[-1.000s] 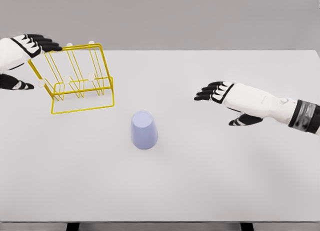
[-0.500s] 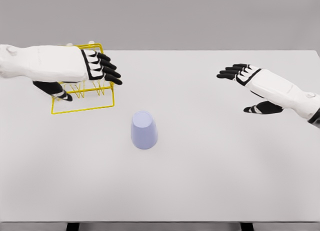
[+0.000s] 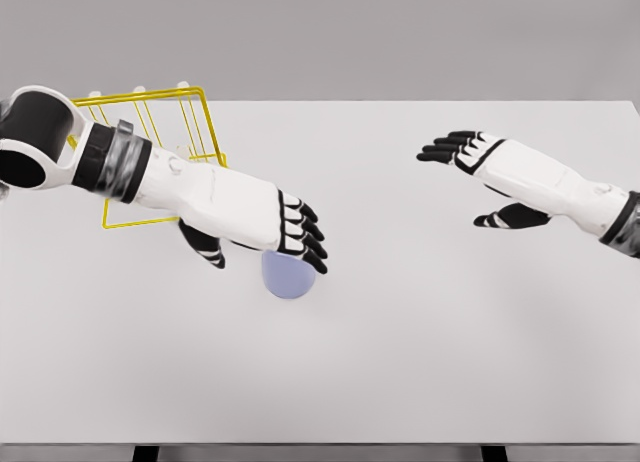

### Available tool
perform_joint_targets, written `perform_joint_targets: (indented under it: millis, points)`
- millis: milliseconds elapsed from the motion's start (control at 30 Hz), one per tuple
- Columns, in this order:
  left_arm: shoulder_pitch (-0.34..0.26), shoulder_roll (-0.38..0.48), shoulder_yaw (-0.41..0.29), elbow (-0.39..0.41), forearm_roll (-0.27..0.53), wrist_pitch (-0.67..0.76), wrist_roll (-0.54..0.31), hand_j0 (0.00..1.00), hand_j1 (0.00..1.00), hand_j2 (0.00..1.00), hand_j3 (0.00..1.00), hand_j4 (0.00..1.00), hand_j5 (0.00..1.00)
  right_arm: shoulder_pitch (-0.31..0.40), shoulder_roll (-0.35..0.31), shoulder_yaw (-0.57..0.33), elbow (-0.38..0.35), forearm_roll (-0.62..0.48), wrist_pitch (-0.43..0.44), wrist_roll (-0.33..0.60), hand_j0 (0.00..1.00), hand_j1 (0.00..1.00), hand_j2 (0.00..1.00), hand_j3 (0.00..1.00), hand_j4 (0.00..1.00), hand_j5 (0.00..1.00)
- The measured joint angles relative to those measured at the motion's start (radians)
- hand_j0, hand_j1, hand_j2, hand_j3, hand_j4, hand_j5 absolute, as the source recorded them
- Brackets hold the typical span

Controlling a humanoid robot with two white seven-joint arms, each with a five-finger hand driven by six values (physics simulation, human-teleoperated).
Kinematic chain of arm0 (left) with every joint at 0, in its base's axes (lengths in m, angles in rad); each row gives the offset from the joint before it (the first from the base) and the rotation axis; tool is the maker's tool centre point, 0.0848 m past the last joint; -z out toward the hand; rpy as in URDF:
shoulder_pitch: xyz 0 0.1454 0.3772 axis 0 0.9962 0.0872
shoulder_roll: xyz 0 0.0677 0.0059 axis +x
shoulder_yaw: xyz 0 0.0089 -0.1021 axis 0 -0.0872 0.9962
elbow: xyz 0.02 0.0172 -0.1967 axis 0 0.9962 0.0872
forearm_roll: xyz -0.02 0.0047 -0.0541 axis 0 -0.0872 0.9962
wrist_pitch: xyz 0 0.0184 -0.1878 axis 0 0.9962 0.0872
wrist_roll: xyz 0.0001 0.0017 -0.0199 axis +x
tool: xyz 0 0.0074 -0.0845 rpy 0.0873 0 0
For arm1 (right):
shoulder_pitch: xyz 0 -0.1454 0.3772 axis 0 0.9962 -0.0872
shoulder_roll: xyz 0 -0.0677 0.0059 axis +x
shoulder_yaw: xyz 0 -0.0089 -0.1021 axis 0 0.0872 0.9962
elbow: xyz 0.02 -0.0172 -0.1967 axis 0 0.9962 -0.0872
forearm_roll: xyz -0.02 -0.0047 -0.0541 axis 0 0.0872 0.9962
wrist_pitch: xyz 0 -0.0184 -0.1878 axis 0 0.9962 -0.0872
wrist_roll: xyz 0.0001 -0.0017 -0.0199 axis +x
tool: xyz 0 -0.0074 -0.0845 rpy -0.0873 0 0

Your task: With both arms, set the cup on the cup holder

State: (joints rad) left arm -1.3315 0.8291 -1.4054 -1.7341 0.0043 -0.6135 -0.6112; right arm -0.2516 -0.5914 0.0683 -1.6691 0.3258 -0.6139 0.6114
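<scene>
A white table was shown from the head view, with a grey background behind its far edge. A pale lavender cup was located on the table surface, left of centre, and only its lower portion was visible, because the upper portion was covered by the left hand. Whether the cup was being touched by that hand could not be determined.

The left arm was extended from the upper left corner diagonally toward the table centre. The left hand was held palm down directly over the cup, with its black fingers extended and slightly spread, and its thumb was pointed downward on the near side. Nothing was grasped by it; the hand was observed in a released state.

A yellow wire cup holder was positioned at the far left of the table, behind the left forearm, by which it was partly hidden. Its upper frame and several upright wires were visible, and a section of its base frame was seen beside the forearm. The holder and the cup were set apart.

The right hand was held above the right side of the table, well apart from the cup. Its fingers were extended toward the left and its thumb was lowered; nothing was held.
</scene>
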Motion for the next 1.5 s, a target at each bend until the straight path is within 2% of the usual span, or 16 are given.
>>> perform_joint_targets:
  millis: [167, 333, 467, 800, 967, 1400, 1500]
  points:
    - [-0.021, -0.023, 0.004, 0.013, 0.002, 0.0, 0.0, 1.0, 1.0, 1.0, 1.0, 1.0, 1.0, -0.002, 0.0, 0.007, 0.001, 0.0, 0.0, 0.0, 1.0, 1.0, 1.0, 1.0, 1.0, 1.0]
    - [-0.017, -0.068, 0.004, 0.116, -0.012, 0.0, 0.0, 1.0, 1.0, 1.0, 1.0, 1.0, 1.0, -0.002, 0.0, 0.007, 0.003, 0.0, 0.0, 0.0, 1.0, 1.0, 1.0, 1.0, 1.0, 1.0]
    - [-0.011, -0.103, 0.0, 0.157, -0.023, 0.0, 0.0, 1.0, 1.0, 1.0, 1.0, 1.0, 1.0, -0.002, 0.002, 0.007, 0.003, 0.001, 0.0, 0.0, 1.0, 1.0, 1.0, 1.0, 1.0, 1.0]
    - [0.026, -0.163, -0.009, 0.237, -0.067, 0.0, 0.0, 1.0, 1.0, 1.0, 1.0, 1.0, 1.0, -0.002, 0.005, 0.007, -0.007, 0.0, 0.0, 0.0, 1.0, 1.0, 1.0, 1.0, 1.0, 1.0]
    - [0.063, -0.186, -0.008, 0.283, -0.087, 0.0, 0.0, 1.0, 1.0, 1.0, 1.0, 1.0, 1.0, -0.002, 0.001, 0.007, -0.008, 0.0, 0.0, 0.0, 1.0, 1.0, 1.0, 1.0, 1.0, 1.0]
    - [0.089, -0.234, -0.006, 0.325, -0.128, 0.0, 0.0, 1.0, 1.0, 1.0, 1.0, 1.0, 1.0, -0.002, 0.003, 0.006, -0.009, 0.0, 0.0, 0.0, 1.0, 1.0, 1.0, 1.0, 1.0, 1.0]
    - [0.091, -0.235, -0.007, 0.327, -0.13, 0.0, 0.0, 0.95, 0.95, 0.95, 0.95, 0.95, 0.95, -0.002, 0.002, 0.006, -0.009, 0.0, 0.0, 0.0, 1.0, 1.0, 1.0, 1.0, 1.0, 1.0]
